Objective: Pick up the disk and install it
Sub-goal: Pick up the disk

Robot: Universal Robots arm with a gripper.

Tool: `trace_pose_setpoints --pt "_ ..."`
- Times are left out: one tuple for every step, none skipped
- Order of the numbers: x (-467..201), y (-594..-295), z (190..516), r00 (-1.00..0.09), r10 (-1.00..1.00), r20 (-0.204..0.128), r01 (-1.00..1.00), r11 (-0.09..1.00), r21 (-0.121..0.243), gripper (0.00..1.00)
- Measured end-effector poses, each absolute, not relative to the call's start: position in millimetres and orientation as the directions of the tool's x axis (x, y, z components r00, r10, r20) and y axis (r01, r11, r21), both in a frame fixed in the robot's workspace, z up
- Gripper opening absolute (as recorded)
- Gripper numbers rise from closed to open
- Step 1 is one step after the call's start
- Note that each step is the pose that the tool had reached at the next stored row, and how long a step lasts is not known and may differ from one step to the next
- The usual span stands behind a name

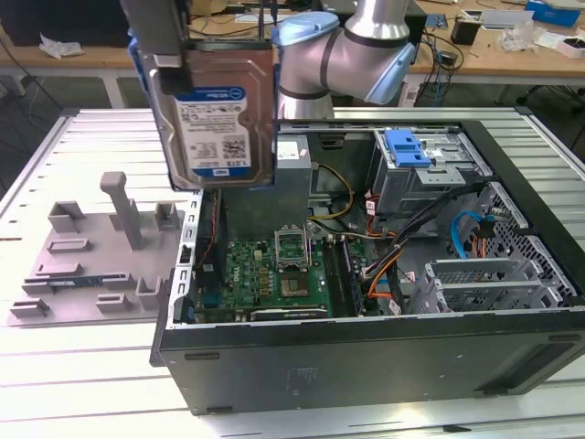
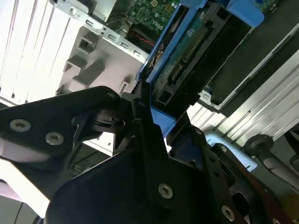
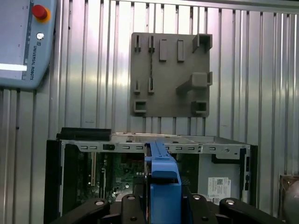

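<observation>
The disk (image 1: 219, 119), a silver hard drive with a white-and-blue label in a blue carrier rail, hangs upright in the air above the end of the open computer case (image 1: 366, 352) on the exterior view's left. My gripper (image 1: 174, 66) is shut on its upper edge. In the second wrist view the black fingers (image 2: 140, 116) clamp the blue rail of the disk (image 2: 187, 51), whose connector side faces the camera. The first wrist view looks down the rail's edge (image 3: 161, 170) onto the case below.
Inside the case lie the motherboard (image 1: 274, 265), orange and black cables (image 1: 384, 265), a grey power supply (image 1: 294, 169) and a drive bay with a blue latch (image 1: 407, 146). A grey fixture plate (image 1: 91, 251) sits beside the case on the slatted table. A teach pendant (image 3: 23, 42) lies farther off.
</observation>
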State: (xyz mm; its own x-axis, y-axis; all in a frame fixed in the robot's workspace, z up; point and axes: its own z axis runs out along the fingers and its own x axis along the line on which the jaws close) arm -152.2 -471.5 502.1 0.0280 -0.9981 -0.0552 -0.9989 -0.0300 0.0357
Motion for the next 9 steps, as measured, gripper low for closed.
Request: trace_pose_setpoints --pt "-147.9 -473.9 502.1 0.028 -0.998 -0.055 -0.999 -0.030 0.036 0.37" --pt "-144.1 -476.2 502.1 0.028 -0.998 -0.055 -0.999 -0.030 0.037 0.37" --pt "-140.1 -478.4 502.1 0.028 -0.998 -0.055 -0.999 -0.030 0.037 0.37" --pt "-136.8 -480.3 502.1 0.028 -0.998 -0.055 -0.999 -0.030 0.038 0.37" --pt "-133.0 -482.6 502.1 0.028 -0.998 -0.055 -0.999 -0.030 0.038 0.37" --pt "-129.3 -484.7 502.1 0.028 -0.998 -0.055 -0.999 -0.030 0.039 0.37" --pt "-125.3 -487.0 502.1 0.028 -0.998 -0.055 -0.999 -0.030 0.039 0.37" --pt "-121.7 -489.1 502.1 0.028 -0.998 -0.055 -0.999 -0.030 0.040 0.37" --pt "-114.1 -493.7 502.1 0.028 -0.998 -0.055 -0.999 -0.030 0.041 0.37"
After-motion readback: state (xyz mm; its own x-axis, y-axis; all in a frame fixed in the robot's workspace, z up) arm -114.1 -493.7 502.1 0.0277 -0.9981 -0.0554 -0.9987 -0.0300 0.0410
